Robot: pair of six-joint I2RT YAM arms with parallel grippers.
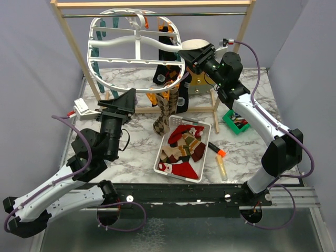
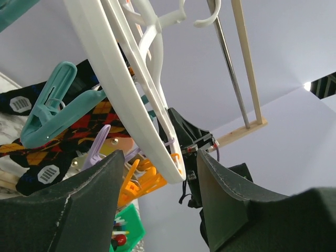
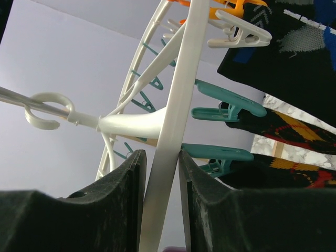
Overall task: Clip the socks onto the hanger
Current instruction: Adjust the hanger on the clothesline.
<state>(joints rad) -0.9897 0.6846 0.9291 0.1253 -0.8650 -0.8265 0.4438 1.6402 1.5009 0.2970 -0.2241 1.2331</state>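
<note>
The white oval hanger [image 1: 137,59] hangs tilted from the metal rod. My right gripper [image 1: 190,56] is shut on its right rim; in the right wrist view the white rim [image 3: 176,121] runs between both pads [image 3: 118,194]. My left gripper [image 1: 127,98] is open and empty just under the hanger's front rim [image 2: 137,100], near teal [image 2: 52,102] and orange [image 2: 139,181] clips. Black socks [image 1: 167,73] and a brown argyle sock [image 1: 165,111] hang clipped from the hanger. Several red, black and tan socks [image 1: 182,149] lie in the white basket [image 1: 164,169].
A wooden frame rack with a metal rod [image 1: 157,14] stands at the back. A green box [image 1: 236,121], an orange marker [image 1: 216,149] and a pale tube [image 1: 222,168] lie right of the basket. A white device [image 1: 81,107] sits at left.
</note>
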